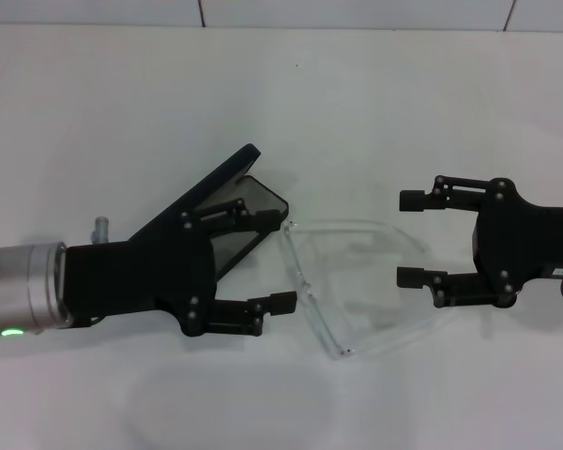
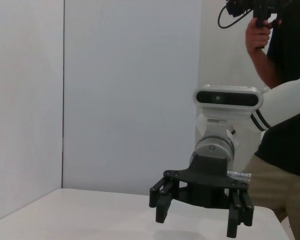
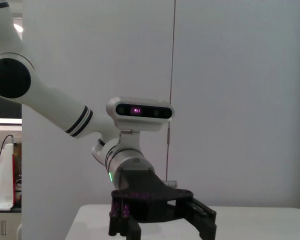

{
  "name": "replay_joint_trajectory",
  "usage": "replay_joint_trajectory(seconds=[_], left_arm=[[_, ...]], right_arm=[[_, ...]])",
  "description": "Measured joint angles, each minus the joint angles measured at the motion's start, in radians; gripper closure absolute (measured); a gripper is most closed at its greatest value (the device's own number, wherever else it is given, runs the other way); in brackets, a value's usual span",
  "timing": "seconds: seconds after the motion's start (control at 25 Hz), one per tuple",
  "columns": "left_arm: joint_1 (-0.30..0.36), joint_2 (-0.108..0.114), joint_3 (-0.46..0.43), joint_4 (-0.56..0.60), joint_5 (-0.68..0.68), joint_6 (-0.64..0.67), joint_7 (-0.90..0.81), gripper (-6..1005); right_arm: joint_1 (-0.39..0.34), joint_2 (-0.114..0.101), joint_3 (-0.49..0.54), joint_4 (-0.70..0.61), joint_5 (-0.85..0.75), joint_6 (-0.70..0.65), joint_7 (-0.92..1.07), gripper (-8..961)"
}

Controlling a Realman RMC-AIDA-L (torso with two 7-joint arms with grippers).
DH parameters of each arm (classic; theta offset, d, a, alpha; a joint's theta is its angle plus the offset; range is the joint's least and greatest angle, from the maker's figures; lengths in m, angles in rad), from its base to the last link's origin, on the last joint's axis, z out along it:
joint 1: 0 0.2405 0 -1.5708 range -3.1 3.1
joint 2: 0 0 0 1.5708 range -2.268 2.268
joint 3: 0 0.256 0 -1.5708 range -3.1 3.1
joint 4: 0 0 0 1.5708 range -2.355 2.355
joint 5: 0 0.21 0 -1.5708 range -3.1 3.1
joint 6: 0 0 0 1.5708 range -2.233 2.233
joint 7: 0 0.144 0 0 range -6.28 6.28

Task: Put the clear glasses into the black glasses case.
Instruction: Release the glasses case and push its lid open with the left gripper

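The table (image 1: 375,103) is white and matte, w/ a white tiled wall behind it; in the wrist views the walls around are plain white too.

The left gripper (image 1: 267,262) comes in from the left side, jaws spread wide, nothing held between them. Its upper finger lies over the case (image 1: 227,180), its lower finger is just beside the front frame of the glasses (image 1: 357,281). The right gripper (image 1: 412,238) comes from the right, also wide open and empty, fingertips close to the ends of the glasses' arms, not touching as far as I can see.

The case is black, lid open and tilted up, grey lining showing; big part of it is hidden under the left gripper. The glasses lie on the table between the two grippers, just beside the case opening, arms unfolded. They are almost invisible on the white top.

The step in hand, I judge, is to move the case. Good way with the glasses later: close on the frame or bridge, not on a thin arm, bc clear plastic is slippery and the arms bend. Approx. low and level approach, gentle close, and keep the other gripper away from the case lid so it stays open.

Views: only the head view shows glasses and case. The left wrist view shows the right gripper (image 2: 202,206) head-on, and a person (image 2: 282,100) w/ a camera behind. The right wrist view shows the left gripper (image 3: 162,221) and its white arm, no glasses.
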Motion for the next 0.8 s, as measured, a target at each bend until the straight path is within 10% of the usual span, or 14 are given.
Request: replay_joint_trajectory(seconds=[0.6, 0.8], left_arm=[[0.029, -0.007, -0.078, 0.0, -0.001, 0.002, -0.002, 118], [0.002, 0.016, -0.172, 0.093, 0.023, -0.073, -0.272, 120]], right_arm=[[-0.006, 0.003, 0.0, 0.002, 0.0, 0.008, -0.002, 199], [-0.006, 0.0, 0.0, 0.002, 0.0, 0.016, 0.003, 199]])
